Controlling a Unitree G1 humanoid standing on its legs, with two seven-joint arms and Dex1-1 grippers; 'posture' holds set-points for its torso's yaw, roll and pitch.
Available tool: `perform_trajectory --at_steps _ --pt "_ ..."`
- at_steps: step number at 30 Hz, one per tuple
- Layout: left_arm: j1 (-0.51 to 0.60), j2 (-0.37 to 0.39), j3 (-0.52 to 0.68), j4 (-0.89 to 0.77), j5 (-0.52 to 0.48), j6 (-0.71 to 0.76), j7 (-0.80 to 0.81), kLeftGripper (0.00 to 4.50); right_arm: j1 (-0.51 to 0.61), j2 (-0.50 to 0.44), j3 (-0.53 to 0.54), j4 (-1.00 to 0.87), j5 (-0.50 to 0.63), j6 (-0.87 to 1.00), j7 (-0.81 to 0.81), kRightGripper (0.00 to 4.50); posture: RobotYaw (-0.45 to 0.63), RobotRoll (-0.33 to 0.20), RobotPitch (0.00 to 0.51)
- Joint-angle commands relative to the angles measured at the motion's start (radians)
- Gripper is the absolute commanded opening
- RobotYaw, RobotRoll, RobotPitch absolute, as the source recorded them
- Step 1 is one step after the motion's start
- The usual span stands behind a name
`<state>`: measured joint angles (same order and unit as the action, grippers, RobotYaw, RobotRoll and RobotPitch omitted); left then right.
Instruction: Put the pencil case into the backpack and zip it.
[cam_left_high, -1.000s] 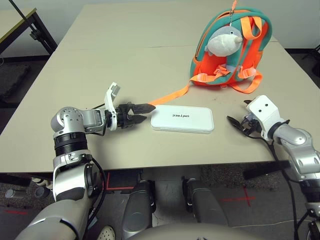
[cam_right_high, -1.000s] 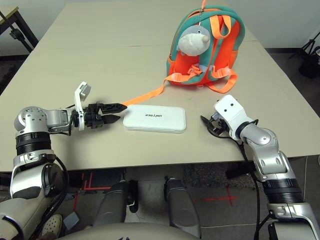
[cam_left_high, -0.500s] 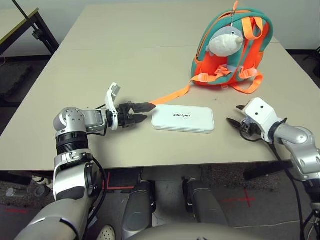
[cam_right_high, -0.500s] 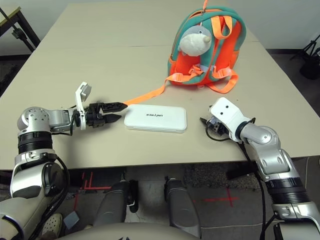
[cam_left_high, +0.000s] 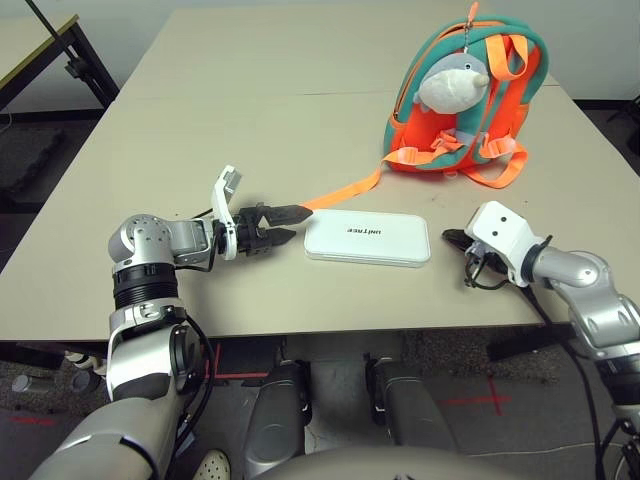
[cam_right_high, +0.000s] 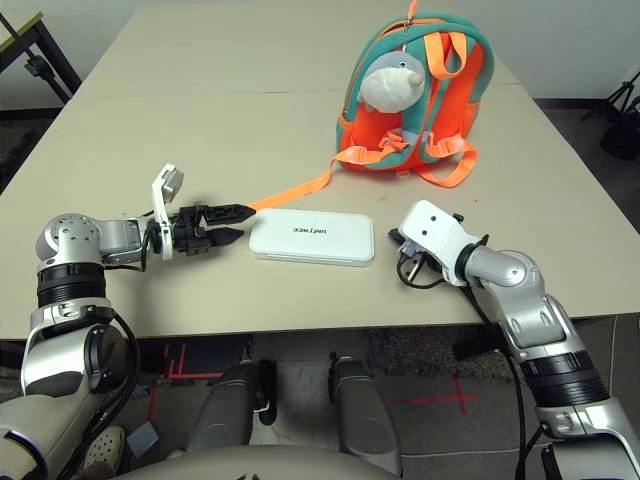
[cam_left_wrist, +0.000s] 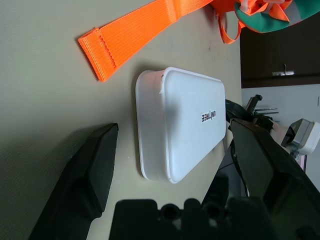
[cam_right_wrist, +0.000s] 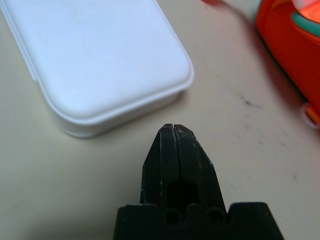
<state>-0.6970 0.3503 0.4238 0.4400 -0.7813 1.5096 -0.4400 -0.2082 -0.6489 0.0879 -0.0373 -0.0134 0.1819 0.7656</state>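
Note:
The white pencil case (cam_left_high: 367, 239) lies flat near the table's front edge, lettering up. The orange and teal backpack (cam_left_high: 462, 110) lies behind it to the right, its grey plush toy (cam_left_high: 450, 82) on top. One orange strap (cam_left_high: 340, 190) trails from it toward my left gripper (cam_left_high: 297, 221). That gripper rests open just left of the case's left end, touching nothing. In the left wrist view the case (cam_left_wrist: 180, 122) lies beyond the spread fingers (cam_left_wrist: 95, 165). My right gripper (cam_right_wrist: 172, 129) is shut and empty, its tip on the table just short of the case's right end (cam_right_wrist: 95, 60).
The beige table (cam_left_high: 250, 130) stretches wide behind and to the left of the case. Its front edge runs just below both grippers. A black metal frame (cam_left_high: 65, 50) stands off the table's far left corner.
My right gripper has shut and slid left along the table toward the pencil case's right end. The left arm, case and backpack have stayed put.

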Motion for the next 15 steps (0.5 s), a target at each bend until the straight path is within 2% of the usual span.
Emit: perform_trajectory --at_steps 1,15 --pt "0.010 -0.011 -0.027 0.012 0.032 0.004 0.014 4.50 -0.012 0.018 0.032 0.008 -0.005 -0.001 0.005 0.01 -0.11 0.000 0.166" --pt "0.026 -0.010 -0.053 -0.006 0.028 0.001 -0.009 4.50 -0.055 0.095 0.085 -0.010 -0.023 0.008 -0.006 0.01 -0.11 0.000 0.173"
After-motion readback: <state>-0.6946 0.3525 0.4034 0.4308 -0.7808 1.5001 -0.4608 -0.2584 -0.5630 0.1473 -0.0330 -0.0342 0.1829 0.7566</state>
